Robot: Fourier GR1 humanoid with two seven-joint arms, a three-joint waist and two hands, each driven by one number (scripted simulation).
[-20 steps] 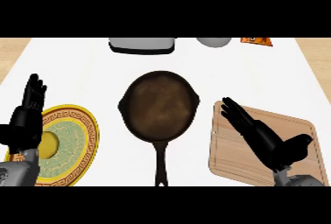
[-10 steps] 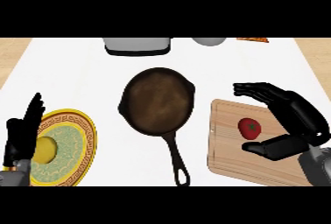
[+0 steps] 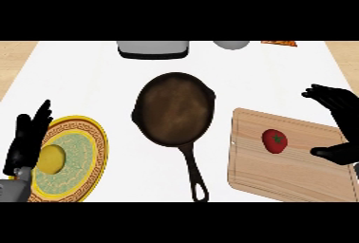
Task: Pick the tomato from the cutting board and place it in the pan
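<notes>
Since half a second ago the right hand (image 3: 341,124) has drawn off toward the view's right edge, so the tomato (image 3: 275,141) now shows whole, with a clear gap between it and the fingers. That hand is released: its fingers are spread above the far right corner of the cutting board (image 3: 291,178) and its thumb lies over the board's right side, touching nothing that can be seen. Red, with a green stem mark, the tomato sits on the cutting board, a little left of its middle. To the left of the board, on the white desk (image 3: 84,80), lies the dark pan (image 3: 174,108) (nothing in it), its handle pointing toward the view's lower edge. At the lower left the left hand (image 3: 26,140) rests with straight fingers up, beside a yellow patterned plate (image 3: 88,156) that carries a round yellow thing (image 3: 49,159).
</notes>
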